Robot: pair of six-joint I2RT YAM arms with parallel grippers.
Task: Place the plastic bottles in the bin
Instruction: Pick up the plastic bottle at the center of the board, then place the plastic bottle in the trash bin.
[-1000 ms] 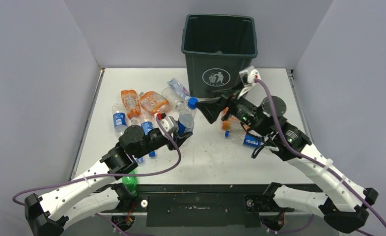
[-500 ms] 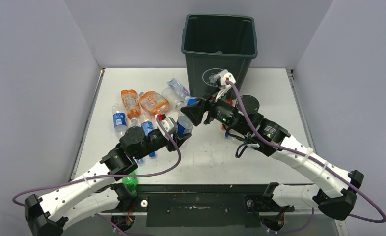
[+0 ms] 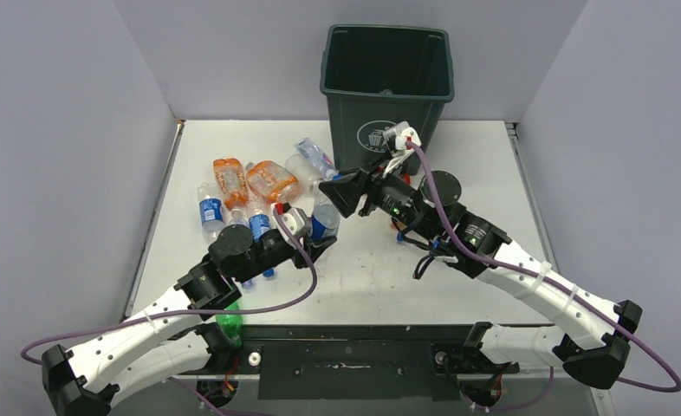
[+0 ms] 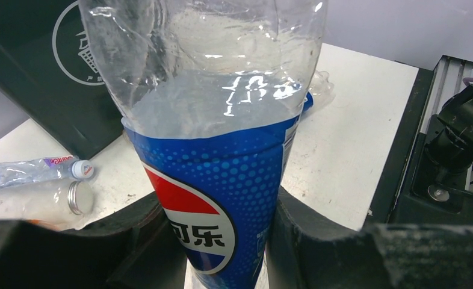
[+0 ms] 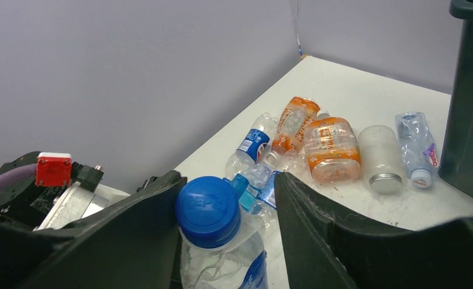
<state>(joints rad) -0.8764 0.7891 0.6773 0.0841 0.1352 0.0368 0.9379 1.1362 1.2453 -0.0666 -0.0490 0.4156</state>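
Top external view: the bin (image 3: 350,117) stands upright at the far middle of the desk (image 3: 363,282), its mouth open to the camera. Just in front of its near left corner the two arms meet over one Pepsi bottle (image 3: 324,215). The left tool (image 3: 324,232) reaches in from the near left and the right tool (image 3: 335,192) from the right. To the left of them a heap of bottles (image 3: 250,204) lies on the desk, among them two orange bottles (image 3: 272,180) side by side. A green bottle (image 3: 229,322) lies at the near edge by the left arm. Left wrist view: the left tool is clamped on the Pepsi bottle, its dark fingers (image 4: 132,241) pressed against both sides of the blue label. The clear crumpled body rises above them, the bin's front close behind on the left. A frosted bottle (image 4: 41,205) with a silver cap and a small clear bottle (image 4: 35,168) lie at the bin's foot. Right wrist view: the right tool stands half-wide about the bottle's blue cap (image 5: 209,211). One of its fingers (image 5: 144,229) is touching or nearly touching the cap, and a gap shows on the other side, so it has no grip. Beyond the cap the heap lies along the desk up to the bin's wall at the right edge.
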